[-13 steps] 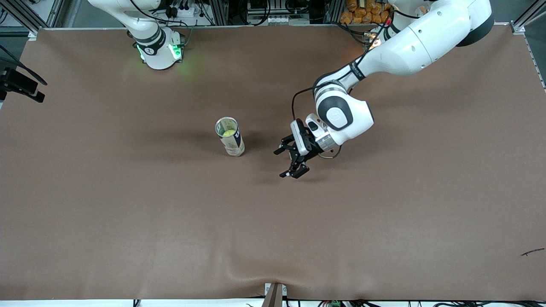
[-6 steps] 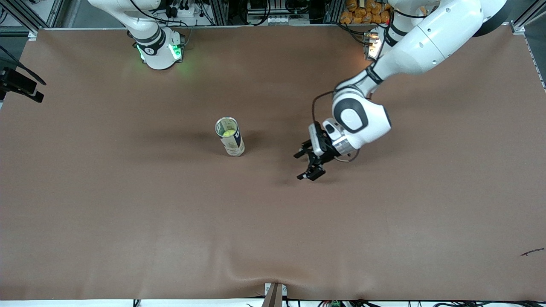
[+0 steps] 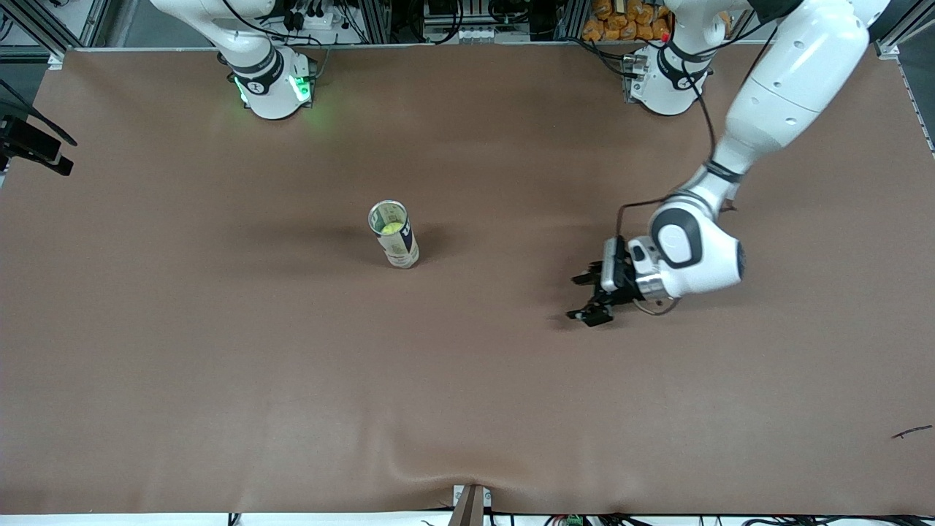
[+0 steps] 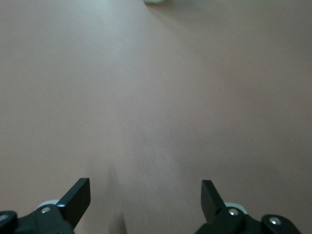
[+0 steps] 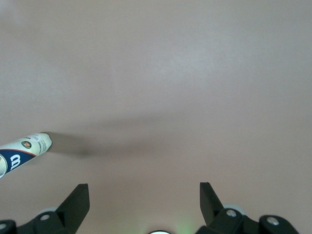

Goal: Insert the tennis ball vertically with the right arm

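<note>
A tennis ball can stands upright near the middle of the brown table, its mouth open. A yellow-green tennis ball sits inside it. My left gripper is open and empty, low over the table, well away from the can toward the left arm's end. In the left wrist view the left gripper has its jaws wide apart over bare table. My right gripper is open and empty, high over the table. The can shows in the right wrist view. In the front view only the right arm's lower part and the tips of its gripper show.
The brown mat covers the whole table. A small dark scrap lies near the front edge at the left arm's end. The arm bases stand along the edge farthest from the front camera.
My left arm has swung away from the can toward its own end of the table, gripper open throughout. The can and ball have not moved.
</note>
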{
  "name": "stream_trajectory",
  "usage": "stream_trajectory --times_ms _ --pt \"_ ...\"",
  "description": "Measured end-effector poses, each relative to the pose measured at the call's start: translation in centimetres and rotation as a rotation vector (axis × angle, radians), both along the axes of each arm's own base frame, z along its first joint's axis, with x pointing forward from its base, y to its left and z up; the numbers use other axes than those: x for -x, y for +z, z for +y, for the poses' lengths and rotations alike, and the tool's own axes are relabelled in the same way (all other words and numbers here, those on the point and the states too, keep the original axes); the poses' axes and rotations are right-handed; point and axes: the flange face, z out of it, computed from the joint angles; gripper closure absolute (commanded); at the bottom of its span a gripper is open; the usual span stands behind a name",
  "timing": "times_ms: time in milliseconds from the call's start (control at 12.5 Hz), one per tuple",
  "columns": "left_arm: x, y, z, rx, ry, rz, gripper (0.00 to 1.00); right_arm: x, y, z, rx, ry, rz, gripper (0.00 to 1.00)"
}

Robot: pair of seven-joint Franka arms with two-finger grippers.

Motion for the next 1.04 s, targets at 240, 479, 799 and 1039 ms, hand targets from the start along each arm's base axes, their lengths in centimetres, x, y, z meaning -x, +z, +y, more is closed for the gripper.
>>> stream_trajectory --times_ms 240,479,799,1039 --pt "-3.6 6.0 6.3 -0.129 -0.114 0.116 0.0 0.0 0.0 0.0 0.0 -0.001 0.0 0.0" --pt "-6.3 12.9 10.8 -0.282 -0.122 0.212 0.0 0.0 0.0 0.0 0.0 -0.001 0.0 0.0" --pt "-7.6 19.4 11.8 -0.489 0.116 0.441 0.0 0.0 0.0 -0.1 0.0 -0.001 0.0 0.0" --pt "-7.1 22.0 7.2 -0.591 0.393 0.606 0.0 0.0 0.0 -0.1 0.0 -0.002 -0.001 0.0"
